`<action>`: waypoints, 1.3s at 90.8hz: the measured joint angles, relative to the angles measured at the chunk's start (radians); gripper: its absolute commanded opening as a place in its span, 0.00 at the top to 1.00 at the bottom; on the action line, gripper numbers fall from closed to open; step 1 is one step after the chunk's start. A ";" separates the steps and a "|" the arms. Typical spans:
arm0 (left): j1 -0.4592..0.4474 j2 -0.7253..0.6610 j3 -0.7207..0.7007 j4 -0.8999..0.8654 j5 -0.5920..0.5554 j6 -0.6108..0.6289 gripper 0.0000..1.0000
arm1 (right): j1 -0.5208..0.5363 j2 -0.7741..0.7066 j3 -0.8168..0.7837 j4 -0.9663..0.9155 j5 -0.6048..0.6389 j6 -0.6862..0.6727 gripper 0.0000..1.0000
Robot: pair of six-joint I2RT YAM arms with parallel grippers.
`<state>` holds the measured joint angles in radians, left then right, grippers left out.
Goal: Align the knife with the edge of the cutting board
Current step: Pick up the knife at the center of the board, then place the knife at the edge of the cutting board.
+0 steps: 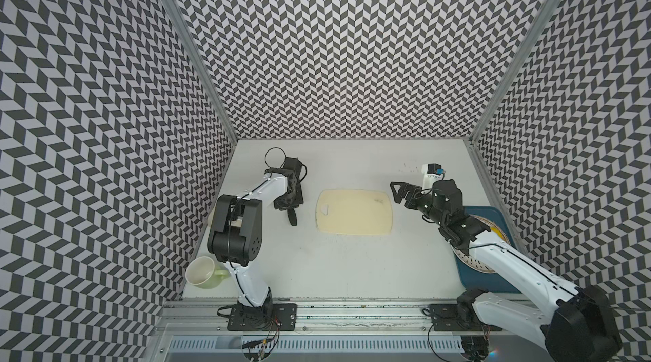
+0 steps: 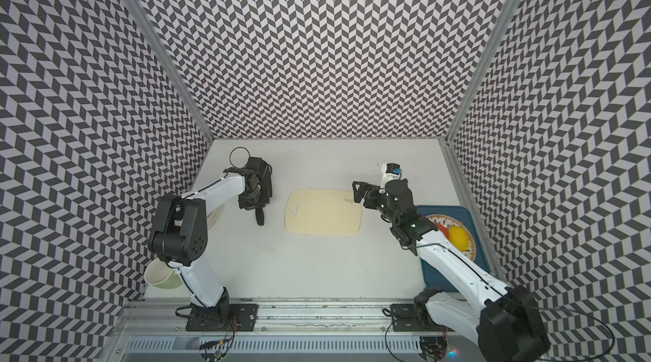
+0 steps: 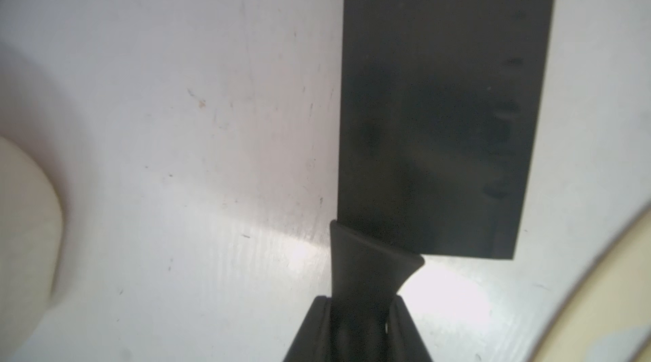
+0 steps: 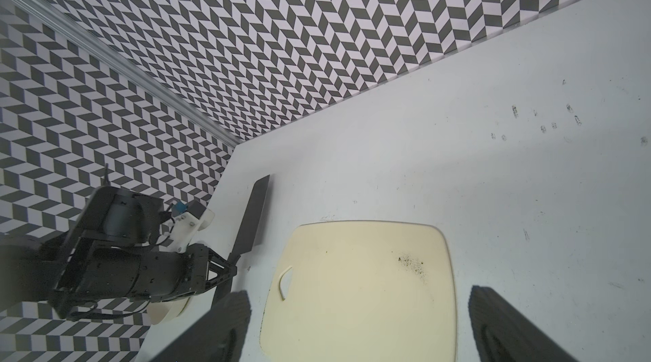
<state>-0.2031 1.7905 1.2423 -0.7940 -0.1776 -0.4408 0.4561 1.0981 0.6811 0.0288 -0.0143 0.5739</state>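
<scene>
The black knife is left of the pale cream cutting board, apart from it, its blade pointing toward the back wall. My left gripper is shut on the knife handle just behind the broad blade. In both top views the wrist hides the blade and only the handle end sticks out. My right gripper hovers open at the board's right short end with nothing between its fingers. The board has a cut-out hole near its left end.
A dark blue tray at the right holds a plate with a yellow fruit, partly under the right arm. A pale green mug lies front left. A cream dish sits under the left arm. Patterned walls close three sides.
</scene>
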 measured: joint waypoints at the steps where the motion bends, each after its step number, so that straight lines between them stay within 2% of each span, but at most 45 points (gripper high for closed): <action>1: 0.000 -0.005 0.000 0.000 0.000 -0.001 0.85 | 0.000 0.000 0.000 0.000 0.000 0.000 0.00; 18: -0.022 -0.062 -0.007 0.003 0.004 -0.025 0.85 | 0.000 0.000 -0.006 0.000 0.005 0.000 0.00; 33: -0.092 -0.087 -0.053 0.007 0.012 -0.068 0.85 | 0.000 0.000 -0.008 0.000 0.027 0.004 0.00; 60: -0.303 -0.102 -0.071 0.022 0.034 -0.208 0.85 | 0.000 -0.008 -0.008 -0.048 0.153 0.014 0.00; 86: -0.524 -0.045 -0.012 0.050 0.037 -0.339 0.84 | -0.018 -0.129 -0.048 -0.063 0.294 0.062 0.00; 118: -0.691 0.009 -0.011 0.090 0.005 -0.470 0.84 | -0.041 -0.139 -0.061 -0.069 0.298 0.082 0.00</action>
<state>-0.8940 1.7992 1.2312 -0.7040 -0.1722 -0.9112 0.4152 0.9588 0.6197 -0.0406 0.2836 0.6556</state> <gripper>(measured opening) 0.250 0.994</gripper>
